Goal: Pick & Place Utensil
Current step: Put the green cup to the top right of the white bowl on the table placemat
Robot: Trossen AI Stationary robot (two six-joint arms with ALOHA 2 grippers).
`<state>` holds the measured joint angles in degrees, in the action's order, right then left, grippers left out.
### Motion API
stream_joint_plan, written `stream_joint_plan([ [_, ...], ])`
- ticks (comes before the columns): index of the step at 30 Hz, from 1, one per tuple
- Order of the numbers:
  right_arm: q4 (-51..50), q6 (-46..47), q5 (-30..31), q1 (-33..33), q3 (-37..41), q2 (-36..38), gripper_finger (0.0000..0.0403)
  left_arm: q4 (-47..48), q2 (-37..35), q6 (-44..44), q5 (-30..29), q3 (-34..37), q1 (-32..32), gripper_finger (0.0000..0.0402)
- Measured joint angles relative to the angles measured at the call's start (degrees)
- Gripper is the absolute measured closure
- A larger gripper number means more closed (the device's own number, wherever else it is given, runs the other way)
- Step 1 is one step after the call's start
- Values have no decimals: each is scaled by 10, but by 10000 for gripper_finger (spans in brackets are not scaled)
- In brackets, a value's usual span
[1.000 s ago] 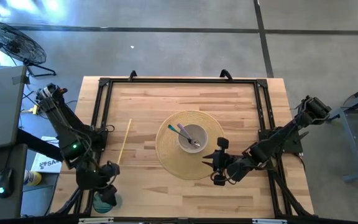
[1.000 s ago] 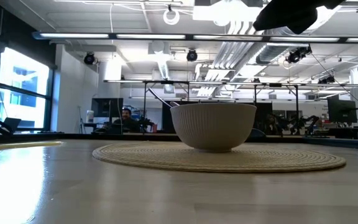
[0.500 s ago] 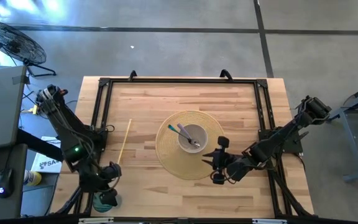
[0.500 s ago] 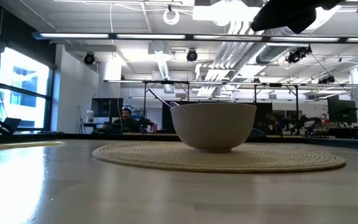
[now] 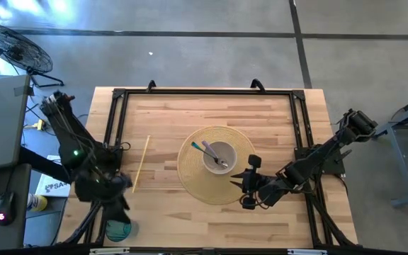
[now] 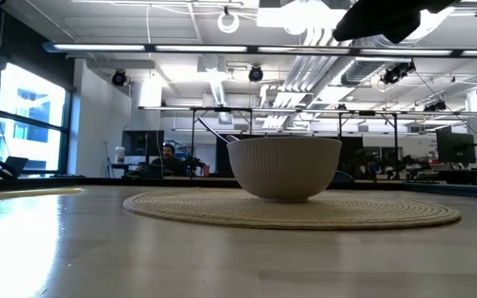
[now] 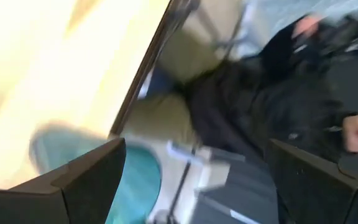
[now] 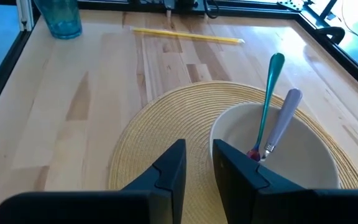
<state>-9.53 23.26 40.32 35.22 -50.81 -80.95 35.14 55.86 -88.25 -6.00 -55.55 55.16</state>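
High view: two utensils (image 5: 211, 151) in bowl (image 5: 219, 157), yellow stick (image 5: 141, 163) apparently left; left gripper (image 5: 116, 185) wide, empty, right gripper (image 5: 248, 191) near-shut, empty.

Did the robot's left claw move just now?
Yes. In the high view the left claw has swung up and away from the blue cup, toward the yellow stick. The cup stayed put.

Wooden table (image 5: 190, 113): round woven mat (image 5: 190, 173), yellow stick (image 5: 142, 161), blue cup (image 5: 117, 230).
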Motion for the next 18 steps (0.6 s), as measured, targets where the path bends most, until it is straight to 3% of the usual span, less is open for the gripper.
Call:
stream_joint_plan([
  [4,4,-2,1,0,0,0,330,35,-43,76,-97,0,0,24],
  [8,4,-2,2,0,0,0,330,125,-65,125,-166,0,0,24],
  [12,4,-4,32,0,0,0,330,207,-70,200,-279,0,0,24],
  [18,4,-3,47,0,0,0,330,194,-75,321,-435,24,-1,24],
])
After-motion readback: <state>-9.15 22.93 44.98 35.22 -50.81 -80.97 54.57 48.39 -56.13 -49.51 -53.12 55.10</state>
